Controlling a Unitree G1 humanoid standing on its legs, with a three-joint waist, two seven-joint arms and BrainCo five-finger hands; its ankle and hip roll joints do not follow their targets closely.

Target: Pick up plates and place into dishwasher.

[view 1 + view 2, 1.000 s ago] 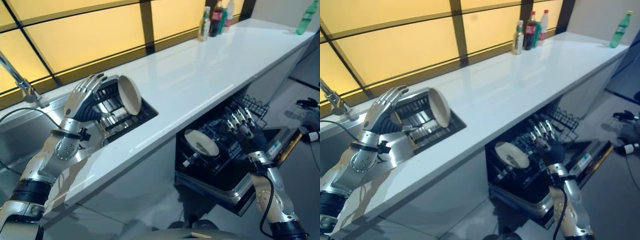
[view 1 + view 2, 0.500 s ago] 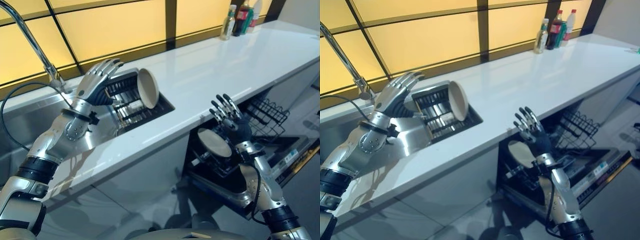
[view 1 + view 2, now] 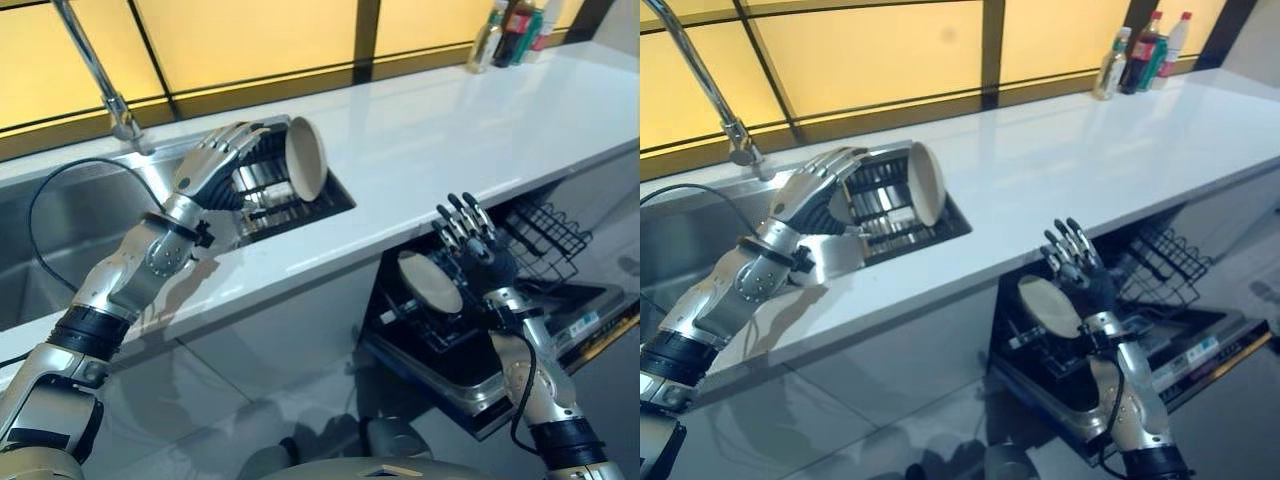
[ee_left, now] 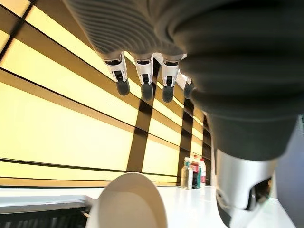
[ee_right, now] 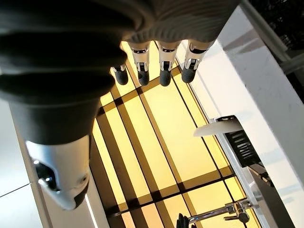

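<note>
A cream plate (image 3: 305,160) stands on edge in a metal dish rack (image 3: 262,195) set into the sink, also seen as the plate (image 4: 130,202) past my left fingers (image 4: 142,80). My left hand (image 3: 215,165) is open, its straight fingers over the rack just left of that plate, not touching it. A second cream plate (image 3: 430,283) stands tilted in the dishwasher's pulled-out rack (image 3: 440,340) below the counter. My right hand (image 3: 470,238) is open, fingers up, just right of and above this plate, holding nothing.
The white countertop (image 3: 450,120) runs to the far right, with bottles (image 3: 515,20) at its back end. A tall faucet (image 3: 95,70) and steel sink basin (image 3: 50,230) lie left. The open dishwasher door (image 3: 585,320) and a black wire basket (image 3: 545,225) jut out.
The whole picture has shifted, so the camera moved. Both hands stay open; the right hand stands a little closer to the dishwasher plate, the left still beside the sink plate.
</note>
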